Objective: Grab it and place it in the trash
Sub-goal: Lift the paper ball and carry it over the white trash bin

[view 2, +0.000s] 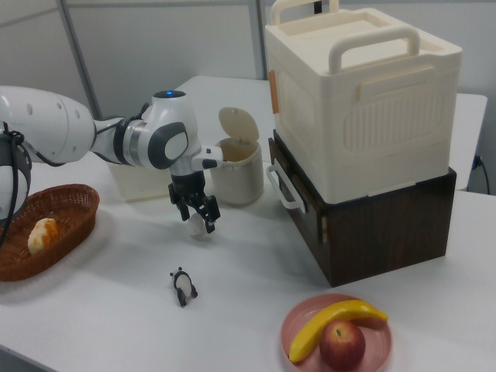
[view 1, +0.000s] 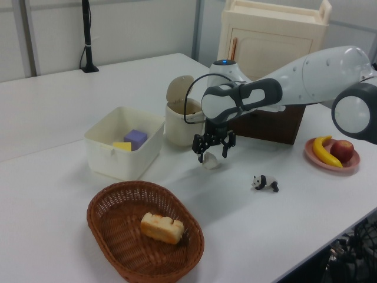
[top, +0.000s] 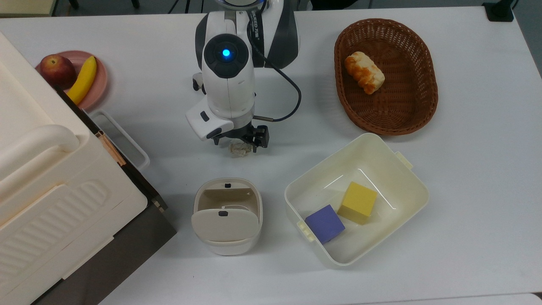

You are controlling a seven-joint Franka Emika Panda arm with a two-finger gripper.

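While my gripper (view 1: 212, 152) straddled the paper ball (view 1: 211, 162), fingers spread, I judged it light, crushable; pinch mid-body.

Probably a robotics lab or office: a wide white worktop (view 1: 70, 112) carries staged props, a brown woven wicker basket (top: 385, 76) and a small black-and-white panda figurine (view 1: 265, 183), beside grey partition walls.

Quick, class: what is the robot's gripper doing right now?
Gripper: open, fingers straddling the crumpled paper ball on the table, nothing held yet.
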